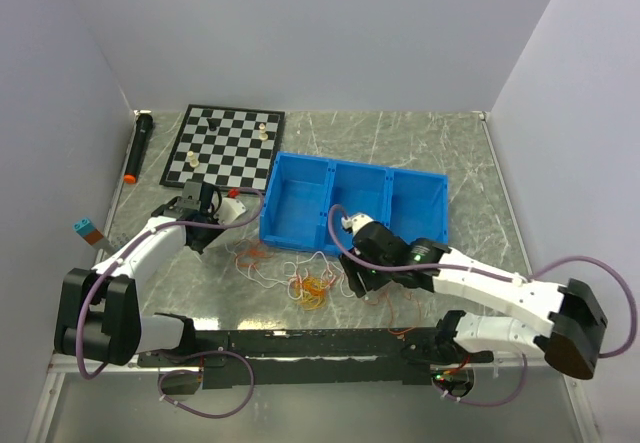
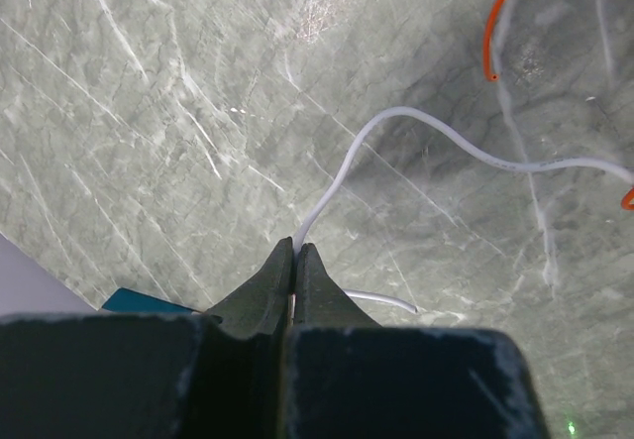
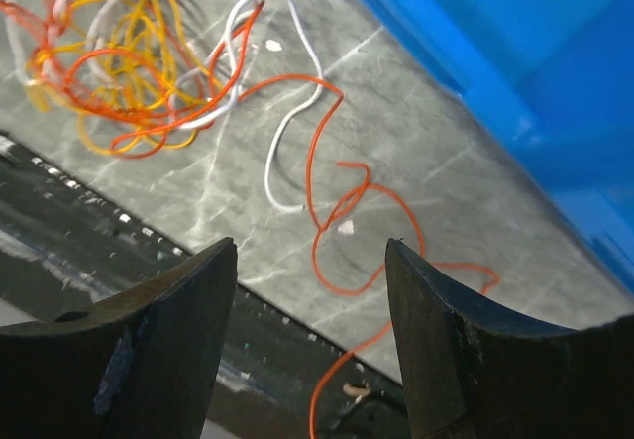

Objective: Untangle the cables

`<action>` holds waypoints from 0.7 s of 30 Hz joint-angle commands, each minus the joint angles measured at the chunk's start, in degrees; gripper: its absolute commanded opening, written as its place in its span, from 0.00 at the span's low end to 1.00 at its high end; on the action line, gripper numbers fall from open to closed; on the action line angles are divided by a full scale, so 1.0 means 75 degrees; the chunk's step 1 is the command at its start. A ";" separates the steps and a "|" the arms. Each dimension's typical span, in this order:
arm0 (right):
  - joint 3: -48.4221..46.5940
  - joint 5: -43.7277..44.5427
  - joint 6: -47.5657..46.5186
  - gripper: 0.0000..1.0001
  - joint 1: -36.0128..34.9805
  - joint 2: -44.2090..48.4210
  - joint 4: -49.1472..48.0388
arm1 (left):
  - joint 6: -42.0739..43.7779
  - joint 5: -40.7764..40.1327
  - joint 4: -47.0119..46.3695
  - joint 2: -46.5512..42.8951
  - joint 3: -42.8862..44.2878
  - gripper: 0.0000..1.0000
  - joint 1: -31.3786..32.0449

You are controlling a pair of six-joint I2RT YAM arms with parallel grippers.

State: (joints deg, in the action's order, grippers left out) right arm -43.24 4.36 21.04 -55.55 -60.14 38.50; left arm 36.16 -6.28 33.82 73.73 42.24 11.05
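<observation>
- Down at the left gripper (image 2: 295,251), the two fingers are pressed together with a white cable (image 2: 416,127) pinched at their very tips. The cord leaves the tips and curves off to the right over the marble table (image 2: 149,112).
- Just beyond, at the upper right of that wrist view, the loose end of an orange cable (image 2: 492,33) lies apart from the white one.
- The right gripper (image 3: 310,251) hangs with its fingers spread wide over a looping orange strand (image 3: 315,171), which a white strand (image 3: 269,166) crosses.
- To the left of those loops sits the main knot (image 3: 119,72): yellow, orange and white cords wound together on the table, near the black rail (image 3: 99,221) at its near edge.
- From above, the knot lies between the two arms, in front of the blue three-compartment bin (image 1: 330,185), with loose cords trailing to both sides.
- Behind the bin's left end lies a chessboard (image 1: 230,153) with a few pieces, and a black cylinder (image 1: 138,148) with an orange end lies beside it.
</observation>
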 commanded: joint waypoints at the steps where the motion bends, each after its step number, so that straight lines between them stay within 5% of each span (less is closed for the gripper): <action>1: 0.0047 -0.0382 -0.0332 0.68 0.0199 -0.0511 -0.1441 | -0.0122 0.0111 -0.0021 -0.0023 0.0169 0.01 -0.0008; 13: 0.0246 0.0180 -0.0239 0.55 0.0211 -0.1954 -0.2180 | -0.0111 0.0123 -0.0115 0.0001 0.0040 0.01 -0.0020; 18: 0.0352 0.0227 -0.0098 0.28 0.0211 -0.1966 -0.2297 | -0.0099 0.0111 -0.0150 0.0048 0.0040 0.01 -0.0020; 21: 0.0387 0.0321 -0.0040 0.03 0.0211 -0.1814 -0.2204 | -0.0087 0.0088 -0.0197 0.0071 0.0017 0.01 -0.0020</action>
State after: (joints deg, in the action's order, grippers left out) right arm -40.71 4.95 19.81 -54.33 -75.48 23.59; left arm 36.18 -6.22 33.67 73.78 42.24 11.05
